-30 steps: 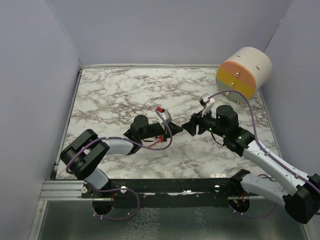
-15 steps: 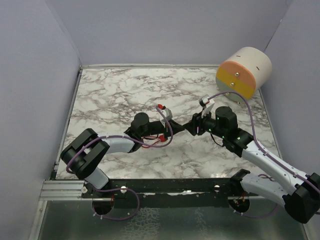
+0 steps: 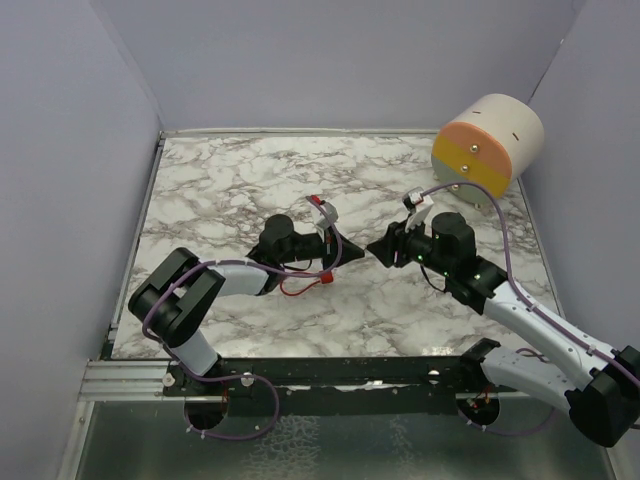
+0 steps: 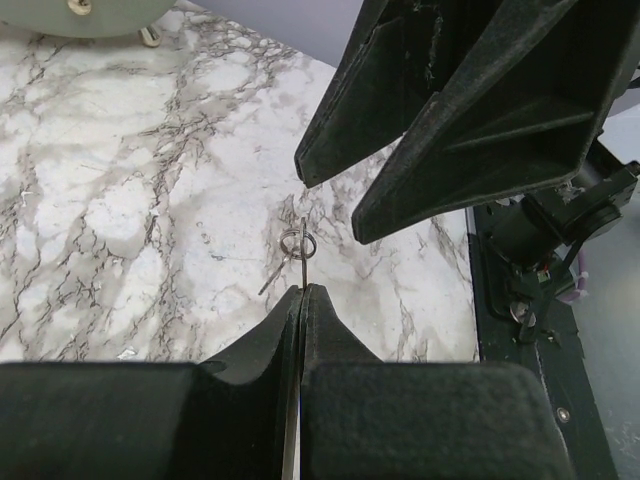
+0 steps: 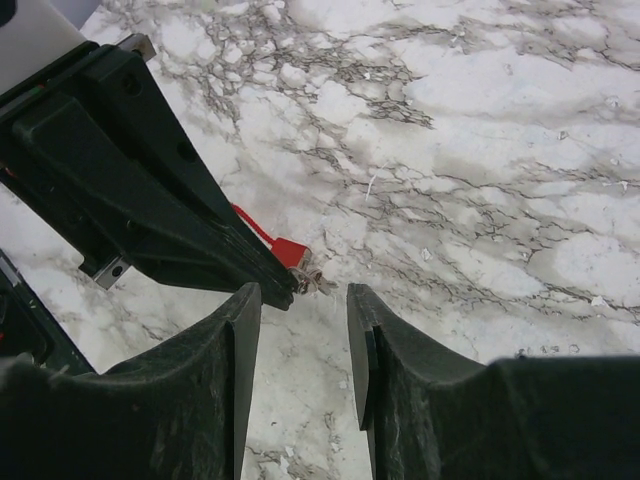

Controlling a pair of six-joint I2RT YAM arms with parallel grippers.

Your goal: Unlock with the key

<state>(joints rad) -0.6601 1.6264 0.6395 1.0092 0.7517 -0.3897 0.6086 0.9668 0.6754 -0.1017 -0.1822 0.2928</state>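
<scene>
Left gripper (image 4: 302,292) pinched tight on key (image 4: 302,255), right gripper (image 5: 303,295) partly spread, its 2 fingers (image 5: 232,340) gripping nothing, just beside key.

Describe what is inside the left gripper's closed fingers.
A thin metal key pokes out from the shut left gripper, with a small ring at its tip and a red tag beside it. The part clamped inside is covered.
</scene>
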